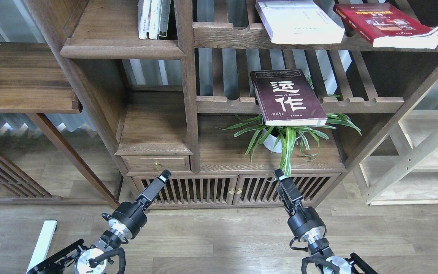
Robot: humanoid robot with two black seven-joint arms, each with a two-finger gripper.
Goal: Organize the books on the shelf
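The maroon-brown book [287, 97] with big white characters lies flat on the middle slatted shelf, its near end hanging over the front rail. The thick white-lavender paperback [299, 21] and the red book [386, 23] lie flat on the upper slatted shelf. The solid dark-walnut shelf [122, 48] with a rounded front edge is at the upper left. My left gripper [164, 176] and right gripper [278, 174] are low, in front of the cabinet doors, far below the books and empty. Their fingers cannot be told apart.
Thin white-spined and black-spined books [153, 19] stand on the walnut shelf. A similar solid board [154, 146] sits lower, above a small drawer. A potted spider plant [283, 139] stands under the maroon book. A lighter wooden rack [413, 163] is at the right.
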